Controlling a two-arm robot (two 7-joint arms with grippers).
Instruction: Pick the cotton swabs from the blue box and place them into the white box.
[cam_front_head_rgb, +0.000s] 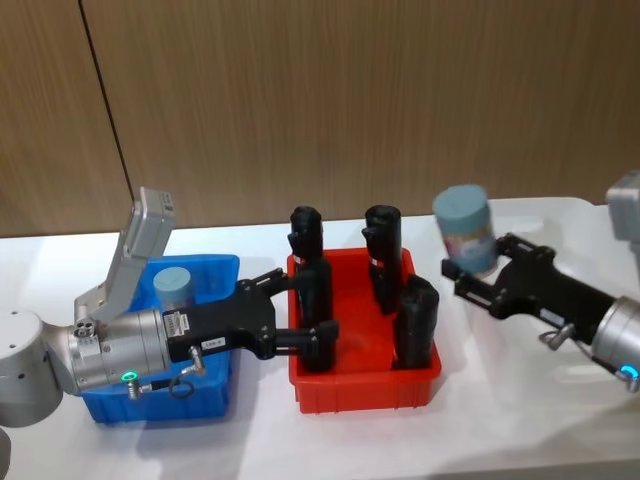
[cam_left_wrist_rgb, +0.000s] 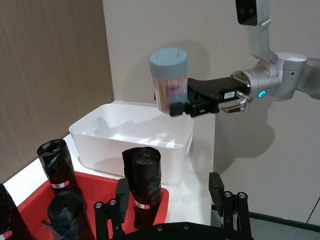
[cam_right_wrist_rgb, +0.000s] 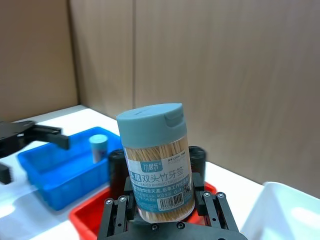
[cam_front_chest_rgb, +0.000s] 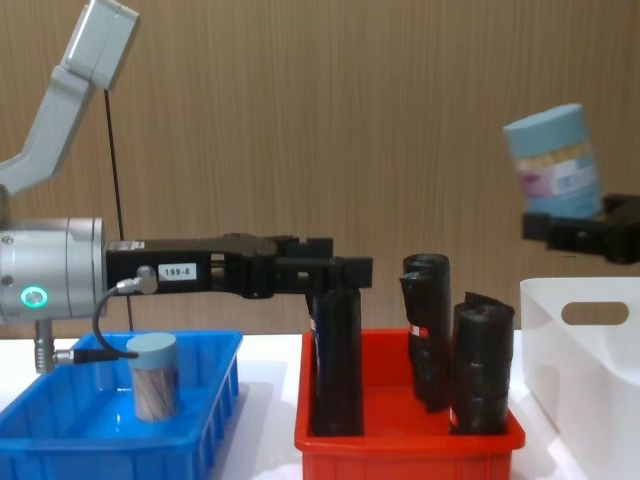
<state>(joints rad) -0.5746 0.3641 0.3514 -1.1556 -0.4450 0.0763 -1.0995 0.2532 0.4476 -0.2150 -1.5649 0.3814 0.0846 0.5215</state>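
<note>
**Blue-lidded tub aloft at the white box, one more waiting in the tray**

Clamped around the lower part of one clear tub, the right claw (cam_right_wrist_rgb: 162, 212) is closed just enough to grip it from both sides; this held swab tub (cam_front_chest_rgb: 555, 160) hangs high and slightly tilted, above the near rim of the white box (cam_left_wrist_rgb: 125, 160) and well clear of it; thin tan sticks show through its wall under the pale blue lid.

A second swab tub (cam_front_head_rgb: 172, 285) stands upright in the blue box (cam_front_head_rgb: 215, 400), alone there. The left claw (cam_front_head_rgb: 312, 303) reaches out from above the blue box over the red bin (cam_front_head_rgb: 365, 390); its jaws stand wide apart with nothing gripped, though one of the black rolls (cam_left_wrist_rgb: 142, 185) stands between them.

By my reading this is the carry-and-place step, and roughly half the work is done once this tub goes in. The next move calls for bringing the tub squarely over the opening, lowering it inside the walls, then parting the jaws; released from this height it could bounce or topple. After that the tub in the tray on the counter (cam_front_head_rgb: 500, 430) needs fetching, and the left claw must avoid snagging the roll.
</note>
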